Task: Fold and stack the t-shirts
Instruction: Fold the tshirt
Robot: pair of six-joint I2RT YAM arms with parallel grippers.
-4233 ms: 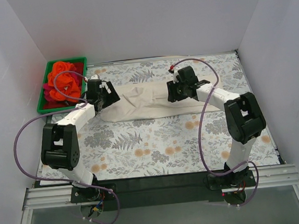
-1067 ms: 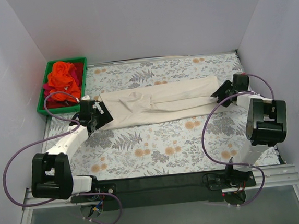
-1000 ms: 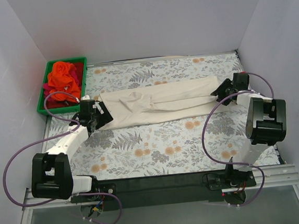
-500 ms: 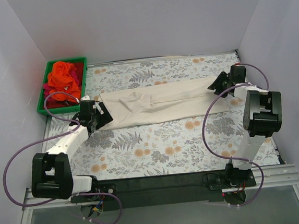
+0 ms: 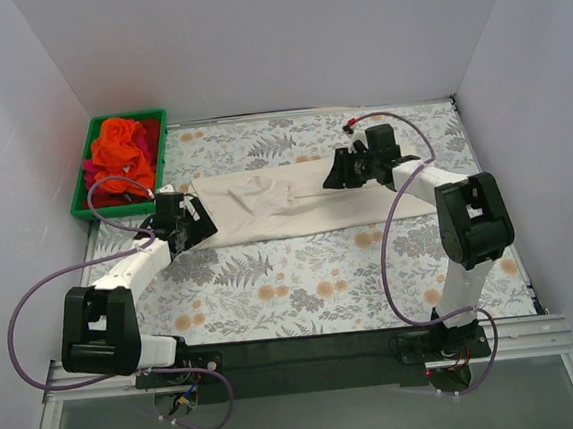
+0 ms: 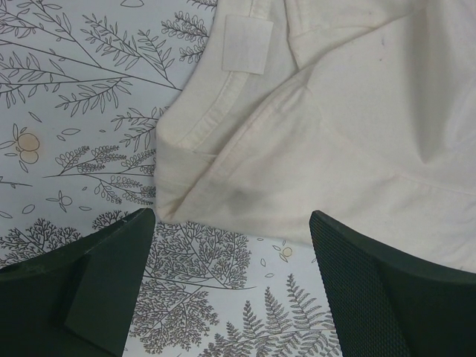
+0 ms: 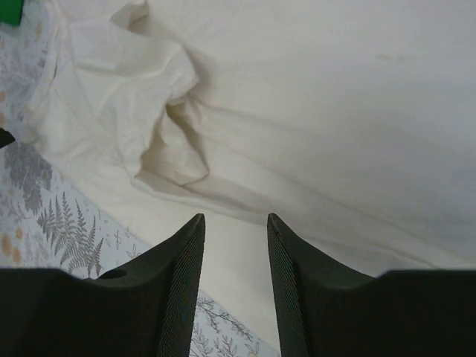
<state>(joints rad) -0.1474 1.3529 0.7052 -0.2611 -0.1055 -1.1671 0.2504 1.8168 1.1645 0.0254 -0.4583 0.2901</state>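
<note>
Your left gripper (image 6: 230, 223) is wide open and empty at the 9 o'clock corner of the cream shirt (image 5: 266, 211), which lies stretched across the middle of the surface (image 5: 303, 283). Your right gripper (image 7: 232, 219) hangs over the shirt's 2 o'clock part, jaws partly open, nothing between them. The orange shirt (image 5: 120, 149) and red shirt (image 5: 104, 198) sit in the bin (image 5: 83, 204) at 10 o'clock.

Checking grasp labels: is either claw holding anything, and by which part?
Left claw is open, holding nothing. Right claw hangs over the cream t-shirt, cloth showing between its close-set fingers; whether any is pinched cannot be told.
</note>
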